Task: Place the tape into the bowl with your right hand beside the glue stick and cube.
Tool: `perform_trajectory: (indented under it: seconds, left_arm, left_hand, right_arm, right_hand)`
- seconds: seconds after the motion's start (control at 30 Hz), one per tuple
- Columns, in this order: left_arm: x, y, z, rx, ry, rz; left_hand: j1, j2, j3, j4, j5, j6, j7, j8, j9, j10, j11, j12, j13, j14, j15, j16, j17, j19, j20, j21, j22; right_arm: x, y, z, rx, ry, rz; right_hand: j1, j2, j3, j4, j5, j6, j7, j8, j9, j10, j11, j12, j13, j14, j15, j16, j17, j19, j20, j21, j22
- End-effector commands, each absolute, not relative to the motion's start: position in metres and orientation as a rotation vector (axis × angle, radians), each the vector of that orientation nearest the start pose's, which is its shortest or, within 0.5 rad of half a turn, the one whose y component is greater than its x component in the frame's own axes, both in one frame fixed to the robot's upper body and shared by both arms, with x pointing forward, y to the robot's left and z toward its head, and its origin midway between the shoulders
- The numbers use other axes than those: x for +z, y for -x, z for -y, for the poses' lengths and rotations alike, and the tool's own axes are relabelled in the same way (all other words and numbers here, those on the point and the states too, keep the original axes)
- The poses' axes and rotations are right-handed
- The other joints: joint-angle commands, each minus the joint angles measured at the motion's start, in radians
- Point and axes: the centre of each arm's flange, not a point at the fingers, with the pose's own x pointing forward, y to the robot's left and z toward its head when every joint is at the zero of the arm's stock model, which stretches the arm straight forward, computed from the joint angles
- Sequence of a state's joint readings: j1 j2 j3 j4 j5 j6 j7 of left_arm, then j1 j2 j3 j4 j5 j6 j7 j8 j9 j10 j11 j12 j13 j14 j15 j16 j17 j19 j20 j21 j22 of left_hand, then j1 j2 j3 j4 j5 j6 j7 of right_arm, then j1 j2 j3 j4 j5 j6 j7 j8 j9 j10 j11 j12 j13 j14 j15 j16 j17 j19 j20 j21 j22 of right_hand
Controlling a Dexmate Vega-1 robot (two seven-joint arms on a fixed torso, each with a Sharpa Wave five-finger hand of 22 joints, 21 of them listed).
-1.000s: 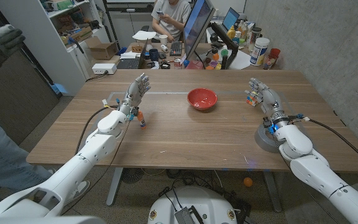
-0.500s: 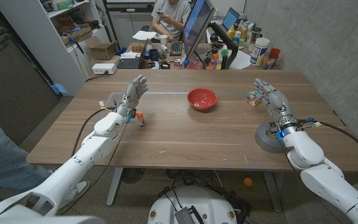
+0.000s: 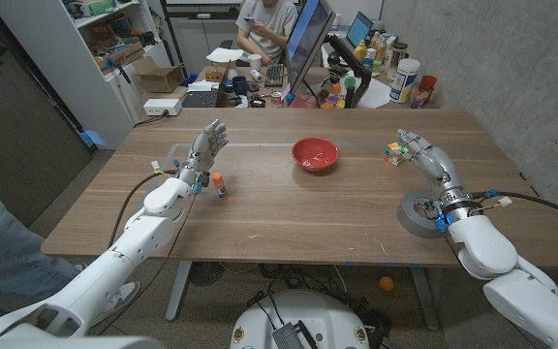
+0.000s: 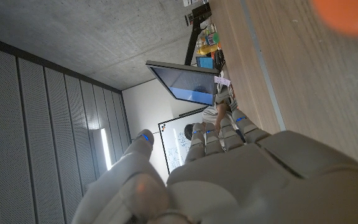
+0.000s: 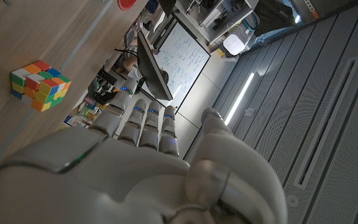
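Head view: since a second ago the right hand (image 3: 424, 155) has drawn back toward the table's right edge, so the tape (image 3: 420, 214), earlier half hidden under the wrist, now lies mostly in sight but still partly covered by the right wrist, nearer the camera than the hand. That hand holds nothing, fingers apart and extended, with the cube (image 3: 393, 152) just off its fingertips toward the middle. The left hand (image 3: 204, 150) has barely shifted; it is also empty, fingers spread and raised, and the glue stick (image 3: 220, 185) stands upright just beside its wrist. The bowl (image 3: 315, 153) sits between the two hands, nearer the right one, with only bare table between it and the tape. One tape, one cube, one glue stick, one bowl. Behind the table a person sits at a cluttered desk with monitors (image 3: 308, 39).
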State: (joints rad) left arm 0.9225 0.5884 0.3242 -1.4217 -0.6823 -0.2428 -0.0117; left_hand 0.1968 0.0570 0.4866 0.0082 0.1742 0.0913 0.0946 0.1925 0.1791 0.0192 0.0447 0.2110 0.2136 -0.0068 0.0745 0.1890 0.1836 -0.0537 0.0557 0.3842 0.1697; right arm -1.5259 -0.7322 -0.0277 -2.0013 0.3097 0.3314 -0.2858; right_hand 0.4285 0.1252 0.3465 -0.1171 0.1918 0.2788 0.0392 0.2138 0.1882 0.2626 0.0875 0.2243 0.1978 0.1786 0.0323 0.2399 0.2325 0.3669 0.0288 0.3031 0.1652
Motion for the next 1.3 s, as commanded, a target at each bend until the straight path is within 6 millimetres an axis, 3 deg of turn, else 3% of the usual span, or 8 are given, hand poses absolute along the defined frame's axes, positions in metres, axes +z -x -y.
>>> perform_trajectory:
  seconds: [0.03,0.83,0.87,1.03,1.3]
  left_arm:
    - [-0.030,-0.629,-0.314,-0.194,0.026,0.583]
    - [-0.029,-0.629,-0.313,-0.185,0.028,0.584]
    - [-0.028,-0.629,-0.313,-0.184,0.027,0.584]
    - [-0.027,-0.629,-0.312,-0.183,0.029,0.586]
    - [-0.027,-0.633,-0.306,-0.194,0.030,0.580]
  left_hand:
    - [0.003,0.006,0.002,-0.008,0.007,0.012,0.002,0.005,0.002,0.005,-0.002,0.003,0.002,0.003,0.005,0.007,0.003,-0.001,0.011,-0.004,0.005]
    - [0.002,0.007,0.001,-0.014,0.006,0.020,0.002,0.004,0.003,0.010,0.004,0.005,-0.003,0.005,0.008,0.007,0.003,0.006,0.006,-0.013,0.006]
    - [0.002,0.007,0.001,-0.014,0.006,0.021,0.002,0.004,0.003,0.010,0.003,0.005,-0.003,0.005,0.008,0.007,0.003,0.006,0.006,-0.014,0.006]
    - [0.002,0.007,0.001,-0.015,0.006,0.024,0.001,0.005,0.003,0.011,0.005,0.005,-0.004,0.007,0.011,0.007,0.003,0.005,0.012,-0.017,0.006]
    - [0.001,0.007,0.001,-0.017,0.006,0.029,-0.002,0.006,0.003,0.018,0.004,0.007,-0.005,0.012,0.008,0.008,0.003,0.009,0.014,-0.020,0.006]
  right_arm:
    - [-0.071,-0.436,0.318,0.004,0.370,0.782]
    - [-0.089,-0.409,0.346,-0.087,0.602,0.723]
    - [-0.090,-0.407,0.347,-0.089,0.609,0.720]
    - [-0.098,-0.397,0.348,-0.098,0.650,0.697]
    - [-0.105,-0.388,0.342,-0.109,0.775,0.658]
  right_hand:
    - [0.018,-0.002,-0.001,-0.010,-0.001,0.007,-0.004,-0.002,0.004,0.006,0.001,0.001,0.003,0.000,-0.003,-0.003,0.000,0.007,0.002,-0.002,0.005]
    - [0.066,-0.018,0.010,-0.045,0.001,0.028,-0.030,0.000,0.005,0.021,-0.008,0.000,0.004,0.001,-0.018,-0.011,-0.012,0.013,0.005,-0.018,0.006]
    - [0.071,-0.022,0.010,-0.047,0.002,0.030,-0.036,0.000,0.006,0.023,-0.026,0.000,0.004,0.003,-0.017,-0.011,-0.013,0.012,0.005,-0.021,0.006]
    - [0.081,-0.025,0.012,-0.050,0.003,0.039,-0.053,0.002,0.006,0.031,-0.029,0.001,0.005,0.011,-0.022,-0.010,-0.015,0.017,0.008,-0.024,0.006]
    - [0.094,-0.035,0.014,-0.055,0.005,0.043,-0.057,0.002,0.007,0.034,-0.027,0.000,0.005,0.012,-0.027,-0.013,-0.019,0.020,0.010,-0.029,0.006]
